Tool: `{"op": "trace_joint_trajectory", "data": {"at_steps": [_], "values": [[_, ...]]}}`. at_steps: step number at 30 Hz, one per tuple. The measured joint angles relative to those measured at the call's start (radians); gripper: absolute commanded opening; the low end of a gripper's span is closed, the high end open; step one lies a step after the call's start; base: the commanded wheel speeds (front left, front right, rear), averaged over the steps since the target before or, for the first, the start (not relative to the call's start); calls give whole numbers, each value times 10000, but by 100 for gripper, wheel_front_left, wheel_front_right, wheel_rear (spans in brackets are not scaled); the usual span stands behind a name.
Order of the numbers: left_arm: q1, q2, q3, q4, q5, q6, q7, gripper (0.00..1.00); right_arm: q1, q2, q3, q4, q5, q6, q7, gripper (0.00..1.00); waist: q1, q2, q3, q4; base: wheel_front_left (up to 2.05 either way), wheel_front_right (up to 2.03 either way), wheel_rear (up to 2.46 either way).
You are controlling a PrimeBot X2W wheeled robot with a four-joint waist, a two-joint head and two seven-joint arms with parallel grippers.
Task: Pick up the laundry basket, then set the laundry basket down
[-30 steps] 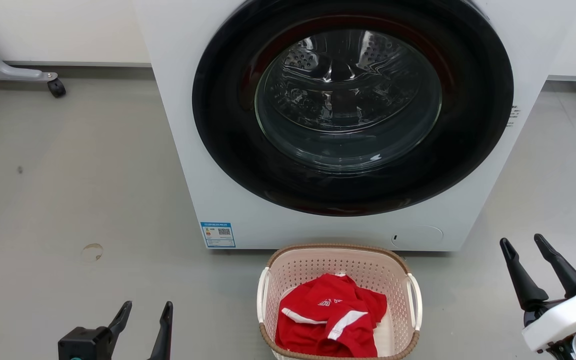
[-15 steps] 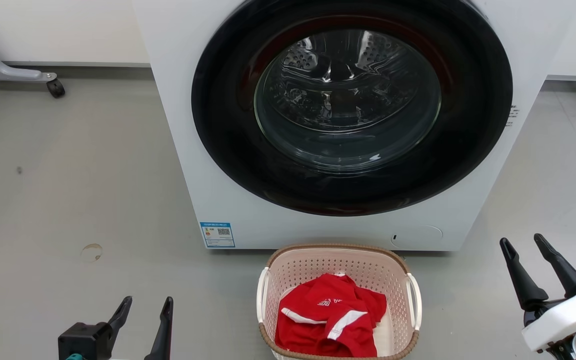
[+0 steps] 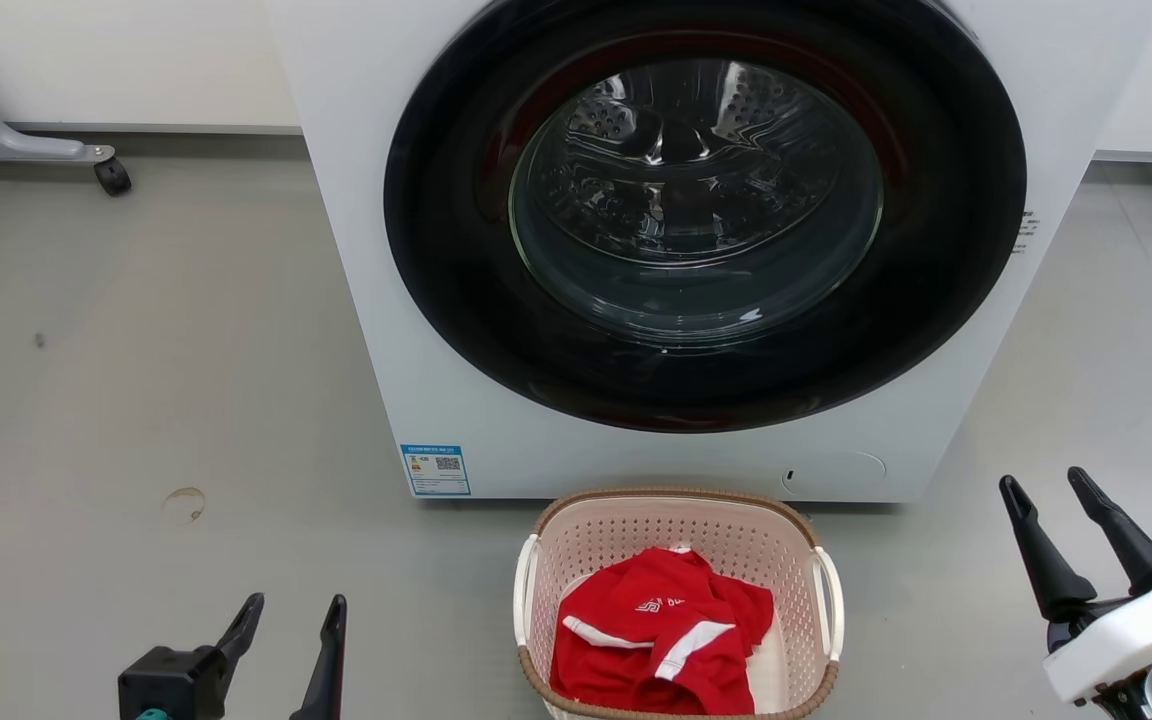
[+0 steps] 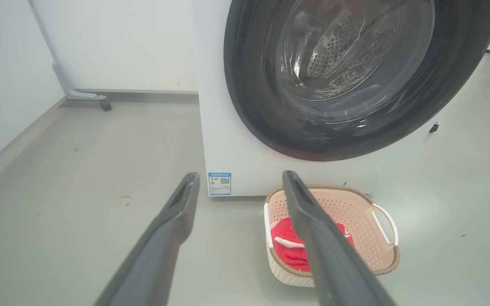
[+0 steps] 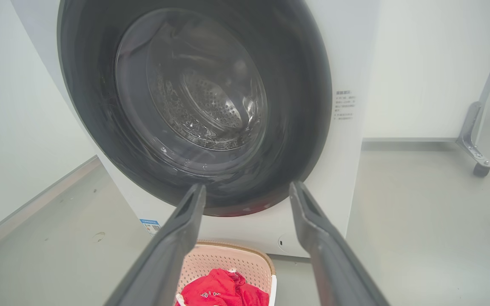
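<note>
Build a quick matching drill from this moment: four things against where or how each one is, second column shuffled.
Column A
1. laundry basket
2. red garment
3. blue label
4. right gripper

Column B
a. stuck at the lower left corner of the washer front
b. fingers apart, holding nothing
c. on the floor, just in front of the washer
d. lying inside the laundry basket

Pairs: 1-c, 2-d, 3-a, 4-b
</note>
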Motion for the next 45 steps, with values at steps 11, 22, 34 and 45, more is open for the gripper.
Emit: {"op": "trace_joint_trajectory", "data": {"at_steps": [11, 22, 34, 45], "values": [[227, -343, -125, 608, -508, -69, 42, 0, 491, 587, 40, 353, 403, 6, 90, 0, 9, 0, -7, -43, 0, 0, 0], [165, -537, 161, 1016, -1605, -286, 38, 0, 484, 704, -334, 360, 1193, 6, 339, 0, 4, 0, 31, -123, 0, 0, 0], [-77, -740, 491, 1480, -2773, -633, 27, 0, 475, 826, -775, 372, 2080, 6, 543, 0, 3, 0, 50, -207, 0, 0, 0], [-310, -978, 802, 1847, -3818, -897, -4, 0, 464, 991, -1147, 384, 2934, 6, 840, 0, 3, 0, 69, -283, 0, 0, 0]]}}
